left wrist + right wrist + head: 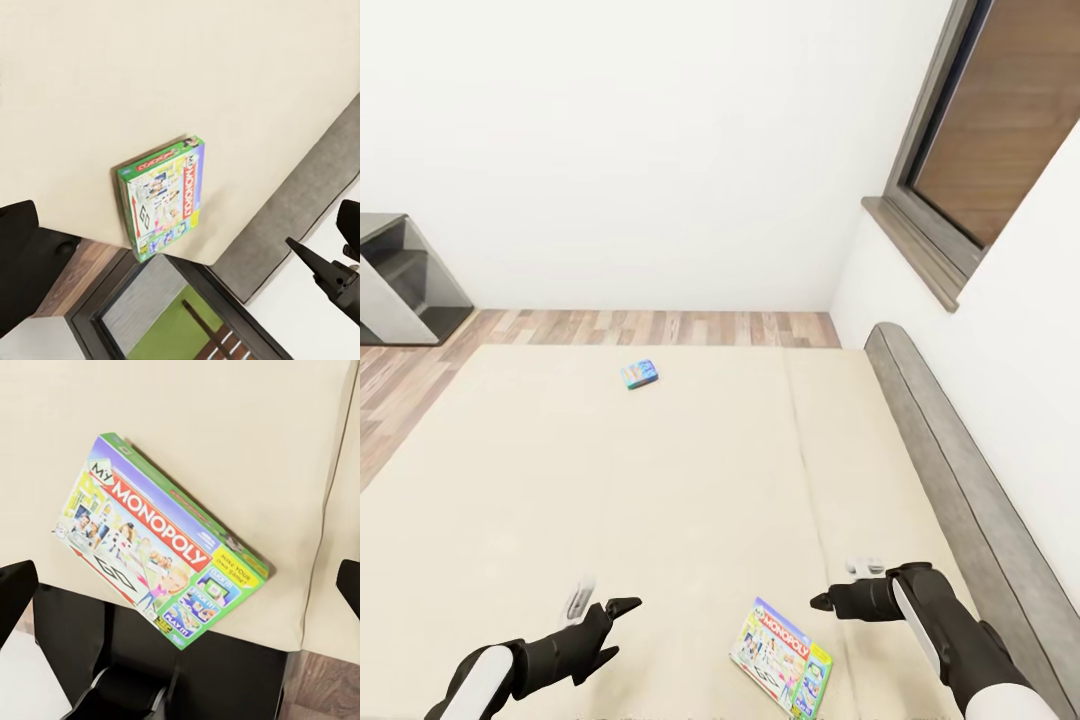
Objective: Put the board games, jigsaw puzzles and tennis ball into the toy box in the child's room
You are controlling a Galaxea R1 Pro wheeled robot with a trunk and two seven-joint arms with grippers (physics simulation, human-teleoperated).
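Beige mattress of the bed [690,470] is lying under both hands. Left hand [595,606] and right hand [838,585] are hovering with fingers apart, empty. Monopoly box [782,658] is lying flat between them, nearer the right. Blue game box [640,374] is sitting well beyond, toward the far edge.

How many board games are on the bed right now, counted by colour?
Green-edged Monopoly box, near edge of the bed, between the two grippers: 1
Blue game box, far side of the mattress: 1
Total: 2
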